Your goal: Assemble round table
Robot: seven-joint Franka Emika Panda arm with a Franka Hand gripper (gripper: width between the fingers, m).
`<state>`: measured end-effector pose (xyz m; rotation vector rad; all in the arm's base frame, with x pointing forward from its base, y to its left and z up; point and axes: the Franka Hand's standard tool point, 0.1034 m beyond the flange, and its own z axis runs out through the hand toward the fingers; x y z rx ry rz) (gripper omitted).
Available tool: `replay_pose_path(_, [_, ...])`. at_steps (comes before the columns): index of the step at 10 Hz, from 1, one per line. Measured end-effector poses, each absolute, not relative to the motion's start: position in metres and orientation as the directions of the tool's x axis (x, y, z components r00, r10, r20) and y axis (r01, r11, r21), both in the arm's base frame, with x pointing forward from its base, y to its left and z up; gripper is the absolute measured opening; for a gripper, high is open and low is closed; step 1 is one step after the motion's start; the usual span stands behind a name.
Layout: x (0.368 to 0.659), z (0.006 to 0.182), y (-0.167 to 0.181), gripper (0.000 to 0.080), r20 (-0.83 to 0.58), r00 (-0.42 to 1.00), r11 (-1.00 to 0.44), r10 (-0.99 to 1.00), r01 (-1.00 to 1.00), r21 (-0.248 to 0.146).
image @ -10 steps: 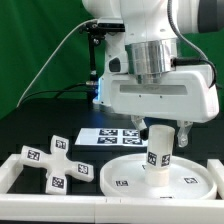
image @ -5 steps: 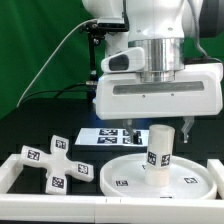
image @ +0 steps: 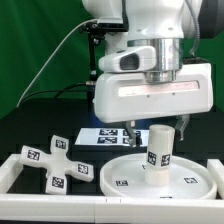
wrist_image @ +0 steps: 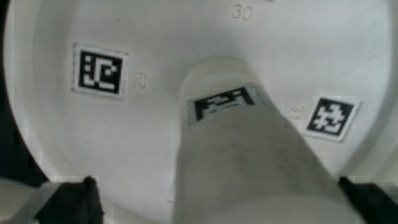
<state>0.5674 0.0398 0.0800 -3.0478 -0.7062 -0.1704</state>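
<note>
On the dark surface [image: 40,118], inside a low white border wall [image: 12,172], the large rimmed round disc [image: 128,180] lies flat. Its near rim runs close along the wall's front edge, and its far rim lies near the marker board [image: 108,136]. The short thick cylinder [image: 160,150] stands upright on the disc, at the disc's middle, with bare disc floor showing around its base on the sides that can be seen.

The pincer [image: 156,127] hangs directly over the cylinder, about level with its top. In the wrist view the pincer [wrist_image: 217,202] is spread wide. One dark fingertip [wrist_image: 71,202] stands well clear of the cylinder [wrist_image: 240,150]. The other fingertip is closer to the cylinder's side, and I cannot tell whether it touches. The wrist view also shows the disc [wrist_image: 160,40] as a white floor with square tags on both sides of the cylinder.

Toward the exterior view's left, the cross-shaped four-armed foot [image: 48,160] lies on the surface just beside the disc's rim, with its nearest arm pointing at the rim. The arm's broad white hand body hangs above the disc. A strip of the border wall stands close beside the disc at the exterior view's right.
</note>
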Motion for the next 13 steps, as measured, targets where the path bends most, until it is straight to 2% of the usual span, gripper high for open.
replay_pose_path(1, [0.565, 0.084, 0.045, 0.0649, 0.117, 0.861, -0.868, 0.495, 0.495, 0.031])
replay_pose_path(2, [0.565, 0.082, 0.043, 0.0649, 0.115, 0.874, -0.881, 0.472, 0.473, 0.026])
replay_pose_path(4, [0.564, 0.081, 0.043, 0.0402, 0.115, 0.903, -0.909, 0.415, 0.416, 0.018])
replay_pose_path(8, [0.566, 0.081, 0.042, 0.0403, 0.143, 0.976, -0.986, 0.163, 0.165, -0.003])
replay_pose_path(9, [0.567, 0.081, 0.041, 0.0403, 0.163, 0.987, -1.000, -0.003, 0.000, -0.018])
replay_pose_path(11, [0.566, 0.080, 0.039, 0.0403, 0.152, 0.932, -0.945, -0.328, -0.323, -0.058])
replay_pose_path(13, [0.565, 0.080, 0.034, 0.0404, 0.112, 0.767, -0.775, -0.631, -0.621, -0.115])
